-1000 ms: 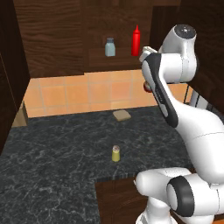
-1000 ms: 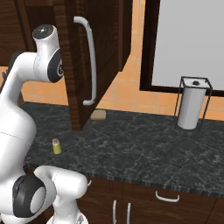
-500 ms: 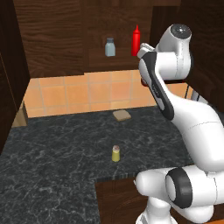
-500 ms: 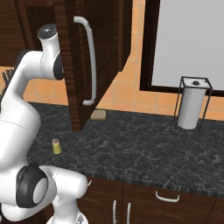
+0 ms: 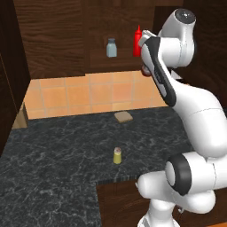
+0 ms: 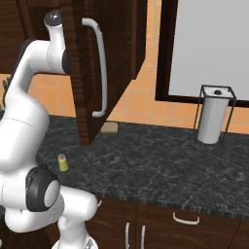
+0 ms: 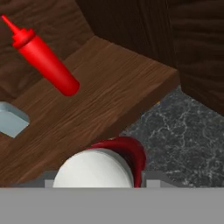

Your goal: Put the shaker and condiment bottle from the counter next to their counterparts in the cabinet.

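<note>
Left base view: a white arm rises from the lower right and reaches up to the cabinet [image 5: 57, 40] at the top of the frame. On its shelf [image 5: 119, 62], top centre, stand a grey-blue shaker [image 5: 111, 48] and, just right of it, a slim red squeeze bottle [image 5: 138, 42], partly behind the arm. A sliver of red shows at the arm's tip, right of centre near the top. The yellow shaker [image 5: 117, 155] stands upright on the counter [image 5: 53, 164], just below centre. A tan block [image 5: 123, 116] lies further back on the counter, near the orange tiled wall.

Right base view: the arm fills the left side, its top joint going behind the open cabinet door [image 6: 104, 63] at upper left. The yellow shaker sits at lower left on the counter, the tan block beyond it. A paper towel holder [image 6: 214, 114] stands at right.

Hand view: the condiment bottle [image 7: 127, 155], white cap towards the camera, sits at bottom centre in the gripper [image 7: 98, 181], whose jaws are closed against its sides. It is over the shelf's front edge. The squeeze bottle appears at upper left, the grey-blue shaker at the left edge.
</note>
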Controlling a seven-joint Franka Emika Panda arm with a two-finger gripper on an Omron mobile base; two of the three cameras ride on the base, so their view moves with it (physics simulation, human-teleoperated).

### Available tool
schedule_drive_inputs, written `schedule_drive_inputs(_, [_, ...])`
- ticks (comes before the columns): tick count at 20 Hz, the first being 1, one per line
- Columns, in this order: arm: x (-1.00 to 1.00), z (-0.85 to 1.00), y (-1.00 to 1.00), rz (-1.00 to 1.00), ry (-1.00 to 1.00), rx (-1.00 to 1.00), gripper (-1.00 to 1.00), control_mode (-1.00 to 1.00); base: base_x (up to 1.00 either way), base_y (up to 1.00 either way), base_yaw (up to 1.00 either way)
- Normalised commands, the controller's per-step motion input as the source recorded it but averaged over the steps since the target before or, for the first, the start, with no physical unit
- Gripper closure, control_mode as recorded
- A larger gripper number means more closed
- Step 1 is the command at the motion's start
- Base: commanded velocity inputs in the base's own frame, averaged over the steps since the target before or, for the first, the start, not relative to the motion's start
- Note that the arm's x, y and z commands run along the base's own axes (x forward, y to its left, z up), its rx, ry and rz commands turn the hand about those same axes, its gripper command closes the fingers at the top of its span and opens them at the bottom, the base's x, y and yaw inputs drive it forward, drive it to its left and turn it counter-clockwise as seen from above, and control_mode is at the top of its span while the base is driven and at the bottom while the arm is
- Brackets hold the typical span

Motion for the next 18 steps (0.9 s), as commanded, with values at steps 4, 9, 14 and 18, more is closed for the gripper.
schedule_drive_inputs(4, [0.27, 0.14, 0.04, 0.01, -0.03, -0.06, 1.0, -1.0, 0.0, 0.0, 0.0])
schedule_drive_inputs(9, [0.38, 0.0, 0.14, 0.0, -0.02, -0.12, 1.0, -1.0, 0.0, 0.0, 0.0])
schedule_drive_inputs(14, [0.31, 0.02, 0.11, 0.01, -0.09, -0.06, 1.0, -1.0, 0.0, 0.0, 0.0])
schedule_drive_inputs(18, [0.0, 0.23, 0.0, 0.01, -0.15, 0.0, 1.0, -1.0, 0.0, 0.0, 0.0])
